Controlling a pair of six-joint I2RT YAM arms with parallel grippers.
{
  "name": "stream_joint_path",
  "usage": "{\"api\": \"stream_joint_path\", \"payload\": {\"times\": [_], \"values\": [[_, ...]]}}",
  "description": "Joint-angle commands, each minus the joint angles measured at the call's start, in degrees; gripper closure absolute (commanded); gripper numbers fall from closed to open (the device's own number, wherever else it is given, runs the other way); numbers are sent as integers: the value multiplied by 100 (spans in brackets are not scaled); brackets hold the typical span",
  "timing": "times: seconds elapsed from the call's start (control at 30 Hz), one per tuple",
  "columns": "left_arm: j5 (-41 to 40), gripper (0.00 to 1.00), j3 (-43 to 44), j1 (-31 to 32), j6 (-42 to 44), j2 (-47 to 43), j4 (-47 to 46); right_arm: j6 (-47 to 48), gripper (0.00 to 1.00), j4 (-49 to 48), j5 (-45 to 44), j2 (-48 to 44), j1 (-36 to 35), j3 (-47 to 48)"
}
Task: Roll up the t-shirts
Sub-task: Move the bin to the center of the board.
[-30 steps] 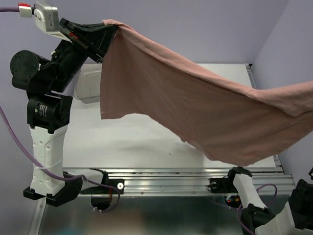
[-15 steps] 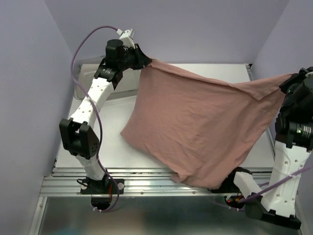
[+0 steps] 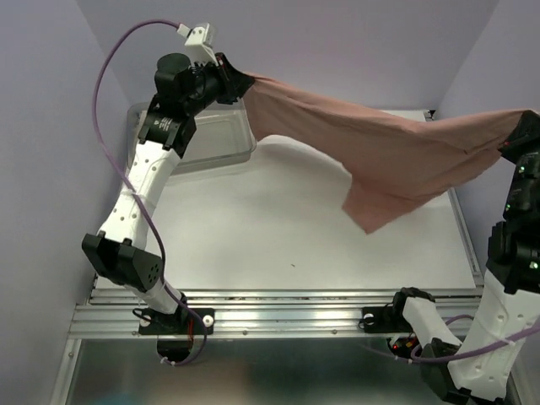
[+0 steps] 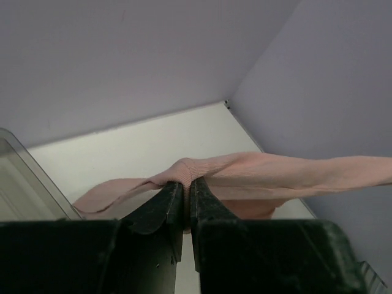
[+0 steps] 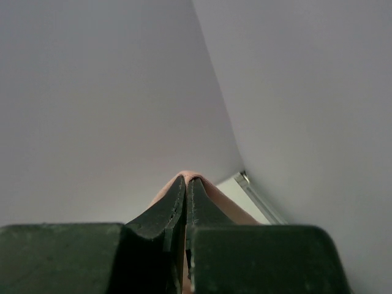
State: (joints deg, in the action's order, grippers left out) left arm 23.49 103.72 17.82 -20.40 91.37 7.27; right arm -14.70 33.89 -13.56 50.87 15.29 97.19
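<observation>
The dusty-pink t-shirt [image 3: 380, 148] hangs stretched in the air between my two grippers, above the far half of the table. Its lower corner droops toward the right of the white tabletop. My left gripper [image 3: 239, 83] is at the far left, shut on one end of the t-shirt [image 4: 245, 171]; the left wrist view shows cloth bunched over the left gripper [image 4: 185, 182]. At the right edge, my right gripper [image 3: 521, 126] is shut on the other end. In the right wrist view, pink cloth [image 5: 229, 205] wraps the tips of the right gripper [image 5: 186, 179]. No print shows.
A clear grey plastic bin [image 3: 211, 143] stands at the far left of the white table [image 3: 253, 228], under the left arm; its rim [image 4: 24, 165] shows in the left wrist view. Lilac walls close in on three sides. A metal rail [image 3: 278, 321] runs along the near edge.
Both grippers have moved down and toward each other. The shirt, which hung as a wide sheet near the camera, is now pulled into a taut band above the far table.
</observation>
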Motion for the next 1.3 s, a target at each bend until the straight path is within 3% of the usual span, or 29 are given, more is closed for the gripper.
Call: {"api": "stream_joint_path", "payload": {"times": [0.0, 0.27, 0.63, 0.9, 1.0, 1.27], "values": [[-63, 100, 535, -121, 221, -812, -182, -33, 99, -234, 433, -244, 18, 783], [-370, 100, 1289, -218, 476, -1569, 327, -173, 99, -128, 917, -455, 18, 2057], [-881, 100, 1651, -218, 801, -2036, 680, -279, 99, -242, 742, -648, 18, 2384], [-600, 100, 705, -227, 512, -1642, 346, 10, 99, -269, -102, -728, 18, 1245], [-293, 100, -122, -218, 292, -1220, -128, 134, 99, -417, -401, -614, 18, 347], [-11, 100, -406, -60, 124, 494, -577, 239, 99, -1033, -551, 89, 18, -1411]]}}
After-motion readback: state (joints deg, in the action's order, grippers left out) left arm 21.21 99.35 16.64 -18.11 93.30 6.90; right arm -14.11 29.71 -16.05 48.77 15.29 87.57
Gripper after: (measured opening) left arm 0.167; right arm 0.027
